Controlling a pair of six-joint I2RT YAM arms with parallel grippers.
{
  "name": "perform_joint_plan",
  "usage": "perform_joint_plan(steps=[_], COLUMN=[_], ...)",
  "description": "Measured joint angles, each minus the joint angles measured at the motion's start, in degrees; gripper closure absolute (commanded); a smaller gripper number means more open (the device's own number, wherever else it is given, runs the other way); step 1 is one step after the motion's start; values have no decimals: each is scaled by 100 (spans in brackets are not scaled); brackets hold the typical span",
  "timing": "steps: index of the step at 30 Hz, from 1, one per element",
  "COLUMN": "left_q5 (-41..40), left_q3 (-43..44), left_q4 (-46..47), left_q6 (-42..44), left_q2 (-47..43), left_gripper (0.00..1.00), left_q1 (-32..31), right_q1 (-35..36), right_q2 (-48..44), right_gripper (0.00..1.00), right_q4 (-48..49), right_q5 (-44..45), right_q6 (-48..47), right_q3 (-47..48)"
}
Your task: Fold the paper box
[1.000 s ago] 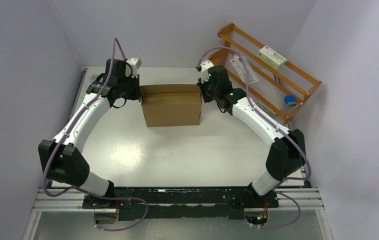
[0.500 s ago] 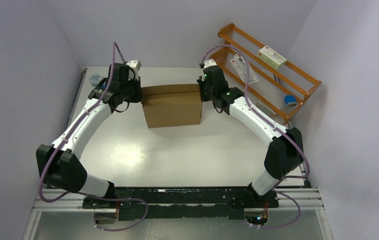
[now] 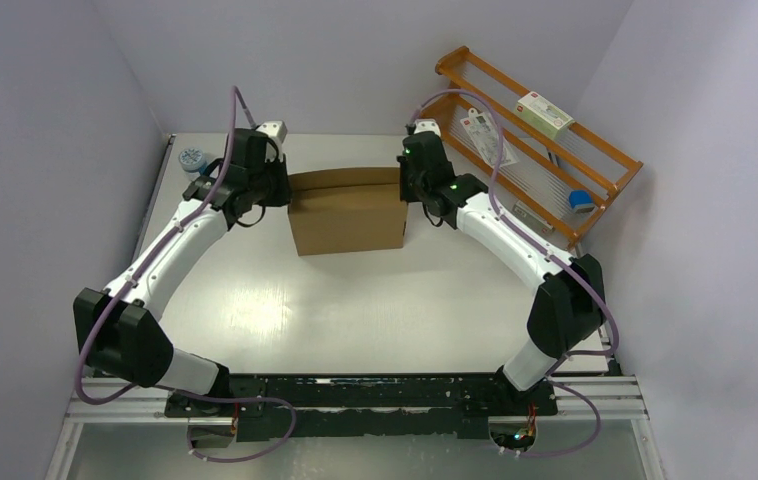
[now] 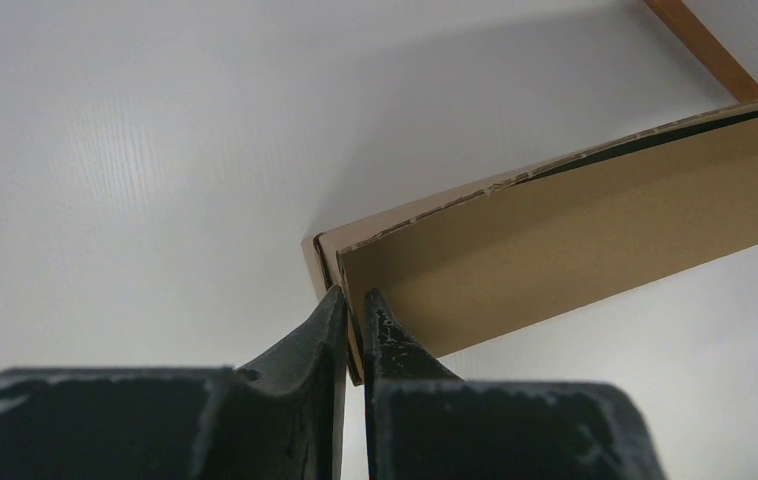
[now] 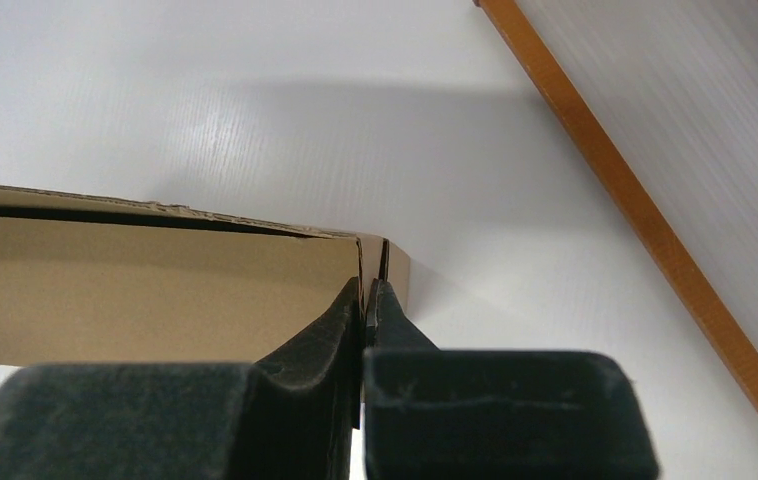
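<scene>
Left arm has edged inward since a second ago, and the paper box now sits slightly further right on the bench. Left gripper pinches the box's left end wall, jaws a sliver apart with the cardboard edge between them. Right gripper is closed tight on the right end wall's top edge. Only the wrist views show a dark gap under the top panel. Box is plain brown, unmarked, rectangular, far-centre on the bench, near the wooden rack.
</scene>
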Motion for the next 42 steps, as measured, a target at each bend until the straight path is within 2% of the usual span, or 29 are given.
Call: perform_joint_plan(steps=[15,27,42], left_q5=[-461,-922,-1051], left_q3=[-170,-129,-129], left_q4=[125,13,13], left_q6=[-35,149,146], left_q2=[-101,-101,-98], left_gripper=[95,95,95], left_q1=[-160,-280,-289], right_q1=[396,476,479], right_q2=[7,39,50], right_gripper=[100,100,100], right_q4=[-83,-13,247], right_q5=[890,975,966], right_q6=[-103,-254,-9], right_q3=[-28,-37,-146])
